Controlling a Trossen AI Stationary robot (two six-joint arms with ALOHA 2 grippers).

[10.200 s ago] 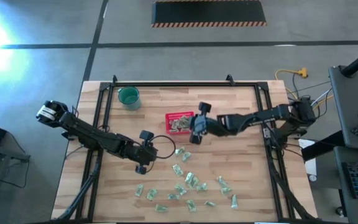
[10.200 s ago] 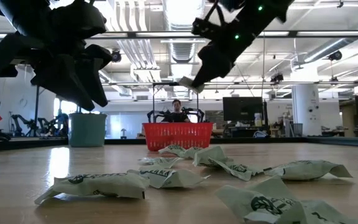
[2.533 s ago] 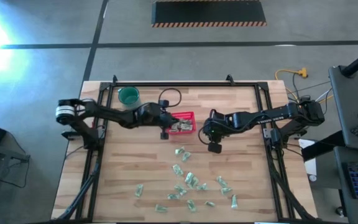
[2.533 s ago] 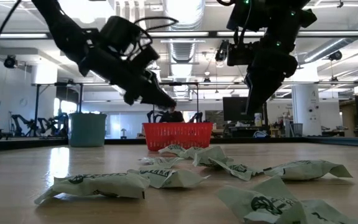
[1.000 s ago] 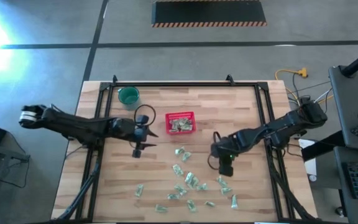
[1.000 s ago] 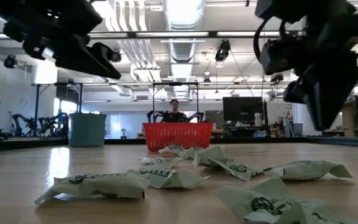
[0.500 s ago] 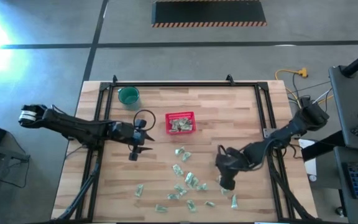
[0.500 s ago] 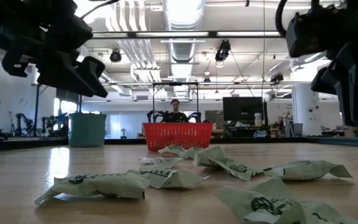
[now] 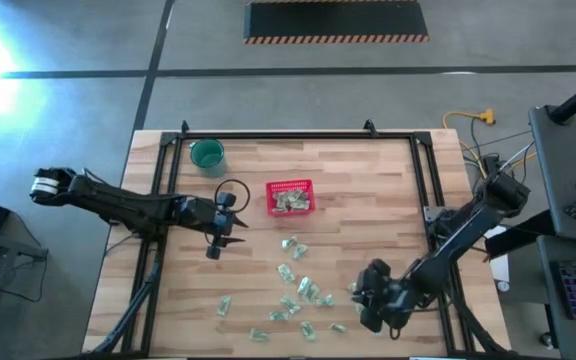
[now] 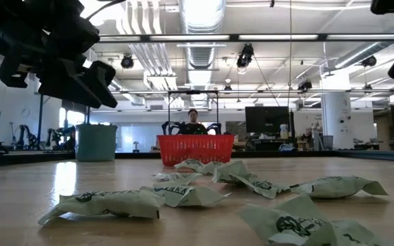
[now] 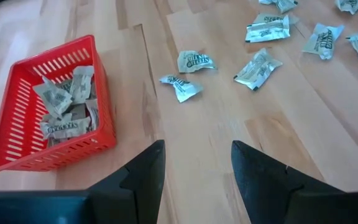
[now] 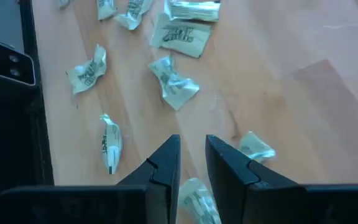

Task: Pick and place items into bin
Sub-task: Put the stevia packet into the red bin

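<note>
Packets (image 9: 303, 290) are lying scattered over the near half of the table (image 9: 368, 180), with a few already sitting in the red basket (image 9: 290, 197) near the table's middle. I am bringing the right gripper (image 9: 374, 306) down over the right-hand edge of the scatter, so I judge the step in hand as the reach for the next pick. Its fingers (image 12: 163, 163) are standing only a narrow gap apart, with nothing between them, and one packet (image 12: 199, 200) is showing just beyond the tips in the right wrist view (partly hidden by the fingers, so I cannot tell whether it is being touched).

I am holding the left gripper (image 9: 215, 238) above bare wood, just left of the basket, with its fingers (image 11: 143, 171) partly open and empty.

Next, as I judge it, I am needing to centre that narrow gap on the one packet, lower until the tips straddle it, and close. The wrapper looks crinkly and thin, so it may slide aside rather than seat.
</note>
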